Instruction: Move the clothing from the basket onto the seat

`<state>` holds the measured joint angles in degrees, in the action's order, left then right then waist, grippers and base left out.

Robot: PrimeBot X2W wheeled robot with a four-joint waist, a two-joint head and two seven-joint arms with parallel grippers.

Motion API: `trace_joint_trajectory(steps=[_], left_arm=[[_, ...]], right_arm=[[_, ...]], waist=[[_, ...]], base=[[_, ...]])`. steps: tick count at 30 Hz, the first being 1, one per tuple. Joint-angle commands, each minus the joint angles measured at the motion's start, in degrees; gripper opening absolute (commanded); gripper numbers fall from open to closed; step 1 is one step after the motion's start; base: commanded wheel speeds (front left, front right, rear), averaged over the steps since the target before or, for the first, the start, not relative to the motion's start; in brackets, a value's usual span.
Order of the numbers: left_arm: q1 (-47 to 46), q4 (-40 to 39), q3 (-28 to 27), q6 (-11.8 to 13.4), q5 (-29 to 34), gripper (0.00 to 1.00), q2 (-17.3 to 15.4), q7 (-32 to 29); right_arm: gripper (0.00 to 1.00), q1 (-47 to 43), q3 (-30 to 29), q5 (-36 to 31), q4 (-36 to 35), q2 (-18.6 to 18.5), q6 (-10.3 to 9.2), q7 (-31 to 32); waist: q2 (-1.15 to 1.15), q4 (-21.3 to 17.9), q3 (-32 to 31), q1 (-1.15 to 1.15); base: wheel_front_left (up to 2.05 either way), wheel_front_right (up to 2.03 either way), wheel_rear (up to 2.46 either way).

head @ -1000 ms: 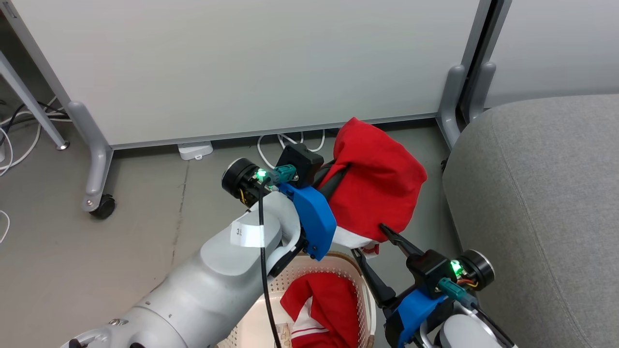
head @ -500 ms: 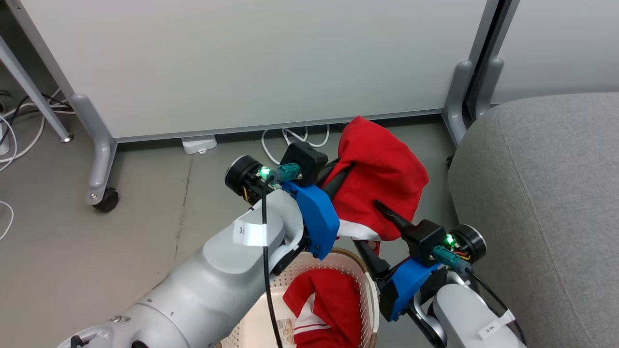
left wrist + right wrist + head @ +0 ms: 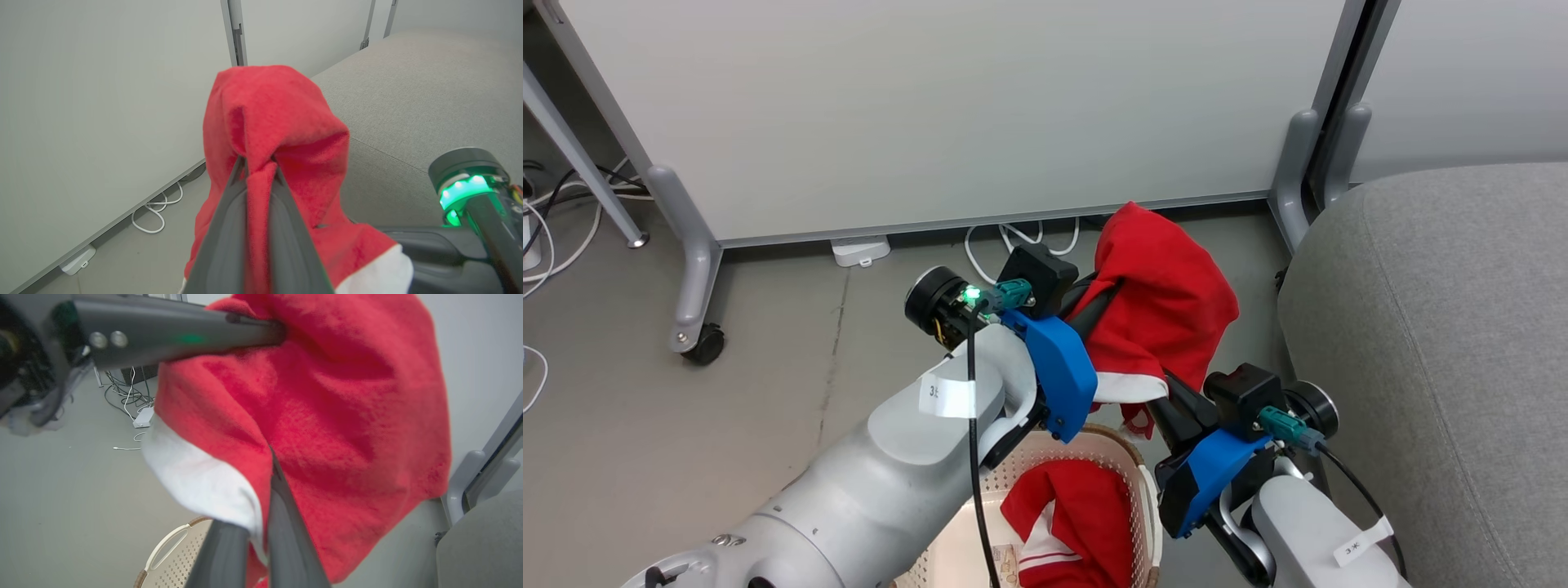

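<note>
Right claw [image 3: 270,461]: just now pinching shut on the clothing [image 3: 1168,302].
Left claw [image 3: 257,163]: squeezing it too.
Seat [image 3: 1437,327]: likely getting it next.

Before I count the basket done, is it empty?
Not empty: one red garment lies in the basket; the other garment hangs above, pinched by the left gripper and right gripper.

Right gripper [image 3: 271,457] now seemingly around garment [image 3: 327,396]

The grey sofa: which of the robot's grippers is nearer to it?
Right. The right gripper, shut on the red garment's lower edge, is on the side toward the sofa; the left gripper, shut on the garment higher up, is farther from it.
</note>
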<state>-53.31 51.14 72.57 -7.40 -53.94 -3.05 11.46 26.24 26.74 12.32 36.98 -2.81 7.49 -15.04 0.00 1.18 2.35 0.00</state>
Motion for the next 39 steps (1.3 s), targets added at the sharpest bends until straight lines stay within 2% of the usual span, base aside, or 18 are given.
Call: trace_joint_trajectory(steps=[1,11,12,13,14,15,16,29,32,39], left_arm=[[0.0,0.2,0.0,-0.1,-0.1,0.0,0.0,0.3],[0.3,0.8,0.3,-0.1,-0.5,0.0,0.0,0.8],[0.3,0.9,0.3,-0.1,-0.4,0.07,0.0,0.8],[0.2,1.0,0.3,-0.1,-0.4,0.31,0.0,1.0],[0.2,1.0,0.3,-0.1,-0.4,0.48,0.0,1.1],[0.2,1.1,0.4,-0.1,-0.4,0.94,0.0,1.2],[0.3,1.1,0.4,-0.1,-0.4,1.0,0.0,1.2],[1.8,0.5,-3.0,0.6,-0.8,1.0,-0.9,3.6],[3.0,-2.6,-6.9,1.4,0.5,1.0,-1.9,3.8],[12.3,-13.1,-17.3,4.0,9.2,1.0,-5.9,3.7]], right_arm=[[0.0,-0.6,-0.3,0.3,-0.1,-0.1,0.01,-0.2],[0.0,-1.7,-1.5,0.5,-1.0,-0.1,0.01,-0.2],[0.0,-1.6,-1.6,0.5,-1.0,-0.1,0.01,-0.2],[0.0,-1.7,-1.7,0.4,-1.0,-0.1,0.01,-0.2],[0.0,-1.7,-1.7,0.3,-1.0,-0.1,0.01,-0.2],[0.0,-1.7,-1.7,0.2,-1.0,-0.1,0.01,-0.2],[0.0,-1.8,-1.8,0.2,-1.0,-0.1,0.01,-0.2],[0.0,-1.9,-2.1,0.8,-1.8,-0.1,0.01,-0.2],[0.0,-2.1,-3.0,0.6,-2.3,-0.1,0.01,-0.2],[0.0,-2.9,-7.8,0.3,-4.5,-0.1,0.01,-0.2]], waist=[[0.0,-0.1,-0.1,0.0],[0.0,-0.7,-0.3,0.0],[0.0,-0.7,-0.3,0.0],[0.0,-0.7,-0.3,0.0],[0.0,-0.7,-0.3,0.0],[0.0,-0.7,-0.3,0.0],[0.0,-0.7,-0.3,0.0],[0.0,-0.5,0.1,0.0],[0.0,-0.3,0.5,0.0],[0.0,0.3,1.1,0.0]], base=[[0.0,0.0,0.0],[0.0,0.0,0.0],[0.0,0.0,0.0],[0.0,0.0,0.0],[0.0,0.0,0.0],[0.0,0.0,0.0],[0.0,0.0,0.0],[0.0,0.0,0.0],[0.0,0.0,0.0],[0.0,0.0,0.0]])
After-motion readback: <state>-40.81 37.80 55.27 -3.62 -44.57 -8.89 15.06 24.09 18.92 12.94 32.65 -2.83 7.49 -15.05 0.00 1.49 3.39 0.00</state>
